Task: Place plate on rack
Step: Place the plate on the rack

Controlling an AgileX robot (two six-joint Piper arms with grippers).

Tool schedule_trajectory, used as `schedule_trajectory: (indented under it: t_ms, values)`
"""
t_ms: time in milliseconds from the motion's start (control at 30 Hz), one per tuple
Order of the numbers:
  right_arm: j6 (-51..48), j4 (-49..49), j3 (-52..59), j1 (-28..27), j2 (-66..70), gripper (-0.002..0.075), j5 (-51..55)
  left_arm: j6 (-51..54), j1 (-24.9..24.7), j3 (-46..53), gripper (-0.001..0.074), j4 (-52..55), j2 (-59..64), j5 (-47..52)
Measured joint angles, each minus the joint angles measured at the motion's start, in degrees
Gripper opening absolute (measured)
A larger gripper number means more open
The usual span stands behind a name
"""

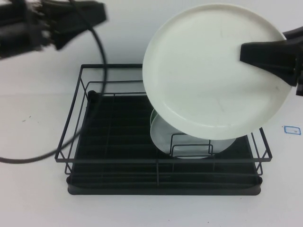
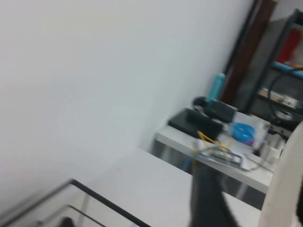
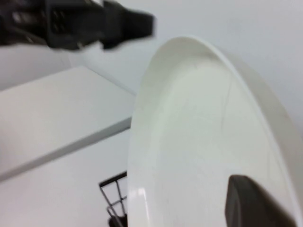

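Right claw (image 1: 246, 53) is up high on the right side, arm reaching in from the right edge, one dark finger (image 1: 265, 54) lying flat across the face of the plate (image 1: 208, 75) and clamped on its rim; the plate hangs tilted in the air. Over on the left, the left claw (image 1: 92, 16) sits raised near the top corner, arm stretched in from the left edge with its cable looping down below it.
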Motion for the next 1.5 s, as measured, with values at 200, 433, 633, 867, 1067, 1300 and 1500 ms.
schedule_trajectory:
  t_ms: [200, 433, 633, 867, 1067, 1300, 1500]
  values:
    - [-0.25, -9.58, -4.68, 0.0, 0.0, 0.0153, -2.11, 0.22, 9.61, 0.0, 0.009, 2.48, -8.25, 0.36]
    - [-0.25, -22.32, -10.55, 0.0, 0.0, 0.0152, -3.13, 3.33, 12.69, 0.0, 0.0006, 13.24, -21.92, -3.08]
    - [-0.96, -24.56, -12.18, 0.0, 0.0, 0.0152, -3.64, 1.72, 10.7, 0.48, 0.0002, 21.88, -29.35, -11.31]
    - [-1.47, -27.34, -12.41, 0.12, 0.0, 0.0152, -2.61, -9.38, 9.63, 0.69, 0.0001, 27.15, -34.46, -19.59]
    - [-1.67, -31.99, -12.41, 3.62, 0.0, 0.0152, -2.6, -18.35, 9.56, 0.69, 0.0001, 38.73, -43.97, -25.9]
    - [-5.03, -33.06, -12.41, 10.28, 1.61, 0.0152, -6.59, -25.02, 9.56, 2.22, 0.0001, 45.73, -50.66, -25.66]
    - [-6.71, -36.31, -12.41, 12.3, 6.5, 0.0151, -8.18, -34.56, 9.56, 8.04, 0.0001, 58.02, -56.67, -28.42]
